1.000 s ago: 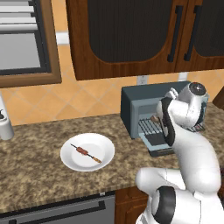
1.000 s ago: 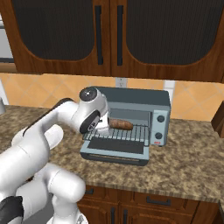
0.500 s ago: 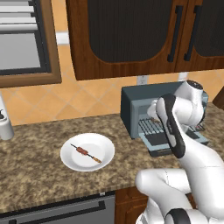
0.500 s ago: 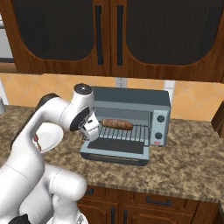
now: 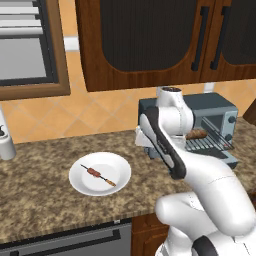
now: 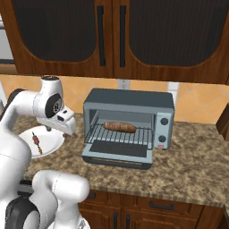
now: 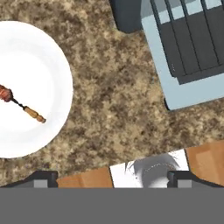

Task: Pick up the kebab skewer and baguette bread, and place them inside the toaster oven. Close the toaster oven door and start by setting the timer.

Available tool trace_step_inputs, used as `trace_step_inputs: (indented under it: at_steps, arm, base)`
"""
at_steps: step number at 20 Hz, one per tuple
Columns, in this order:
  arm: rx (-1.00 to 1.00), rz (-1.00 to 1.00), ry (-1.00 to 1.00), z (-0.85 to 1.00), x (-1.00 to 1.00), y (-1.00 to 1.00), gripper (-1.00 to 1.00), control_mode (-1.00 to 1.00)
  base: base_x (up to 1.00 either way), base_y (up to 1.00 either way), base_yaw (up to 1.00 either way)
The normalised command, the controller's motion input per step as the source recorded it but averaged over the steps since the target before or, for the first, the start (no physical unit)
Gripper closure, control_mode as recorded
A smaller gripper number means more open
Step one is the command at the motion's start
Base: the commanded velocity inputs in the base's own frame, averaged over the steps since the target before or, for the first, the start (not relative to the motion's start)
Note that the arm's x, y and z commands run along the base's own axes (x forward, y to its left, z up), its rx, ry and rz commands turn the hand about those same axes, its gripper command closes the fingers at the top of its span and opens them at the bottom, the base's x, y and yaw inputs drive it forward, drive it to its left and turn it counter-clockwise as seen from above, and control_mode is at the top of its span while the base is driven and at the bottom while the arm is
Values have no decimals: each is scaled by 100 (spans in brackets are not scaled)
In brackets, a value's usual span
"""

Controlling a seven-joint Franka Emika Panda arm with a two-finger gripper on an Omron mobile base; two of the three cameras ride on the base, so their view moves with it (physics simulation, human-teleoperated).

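White plate [image 5: 100,187] with one kebab skewer [image 5: 98,174], one baguette bread [image 6: 119,127] in toaster oven [image 6: 129,100], tool [image 7: 113,177] fingers apart

**Around the white plate**

A white plate [image 5: 118,176] is sitting on the speckled brown stone counter [image 5: 40,200]. A white canister [image 5: 6,145] is standing well to the plate's left at the counter's back. Orange wall tiles [image 5: 80,116] are running behind the plate, dark wooden cabinets [image 6: 89,31] are hanging above it, and a steel appliance front [image 5: 70,244] is showing below it.
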Motion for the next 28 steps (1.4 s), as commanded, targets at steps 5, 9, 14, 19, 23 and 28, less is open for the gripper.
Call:
trace_step_inputs:
  at_steps: [5, 9, 14, 19, 23, 28]
  arm:
    - [-14, 20, 9, -16, 6, 79, -100, -100]
    - [-3, 24, 1, -21, 39, 54, -100, -100]
    - [0, 22, 1, -22, 37, 41, -100, -100]
    - [0, 15, 0, -36, 35, 51, -100, -100]
    - [0, 11, 0, -34, 24, 38, -100, -100]
    - [0, 18, 1, -35, 28, 34, -100, -100]
  base:
    - [0, 0, 0]
    - [0, 0, 0]
    - [0, 0, 0]
    - [0, 0, 0]
    - [0, 0, 0]
    - [0, 0, 0]
